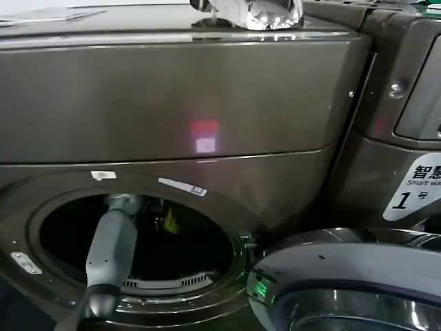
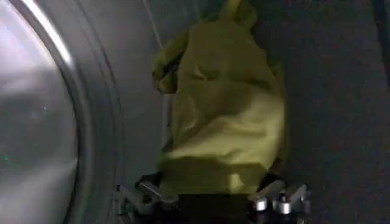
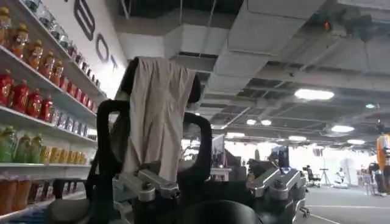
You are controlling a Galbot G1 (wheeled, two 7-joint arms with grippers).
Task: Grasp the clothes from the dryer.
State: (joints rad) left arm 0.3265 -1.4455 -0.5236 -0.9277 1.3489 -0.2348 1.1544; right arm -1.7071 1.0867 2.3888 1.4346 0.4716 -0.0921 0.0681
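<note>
Clothes: the clothes [image 2: 222, 115] lie as a yellow-green wad inside the drum, against the curve where the drum's back meets its wall; from the head view a small yellow scrap [image 1: 170, 222] shows deep in the dark opening, near the upper middle of the porthole

Left gripper: the left gripper [image 2: 213, 199] is reached into the drum, its fingers [image 2: 143, 193] spread either side of the near edge of the wad; the jaws stand apart and nothing is clamped yet, so the placing reads as a line-up for closing on the fabric

Left arm: the grey left arm [image 1: 110, 255] passes over the lower rim of the porthole and slants up into the drum, because the wad sits far back

Dryer: the dryer [image 1: 172, 103] is the bronze-grey front-loader with a plain flat upper panel; its porthole rim [image 1: 227, 227] is open, and the door [image 1: 344, 276] is swung out to the lower right, clear of the arm

Right gripper: the right gripper [image 3: 207, 189] is parked away from the machine, fingers apart and empty, pointing towards a chair draped with cloth [image 3: 155, 115] and shelves of bottles [image 3: 30, 91]

Judgement: the next move probably needs a firm pinch on a thick fold, since soft fabric may slip out
</note>
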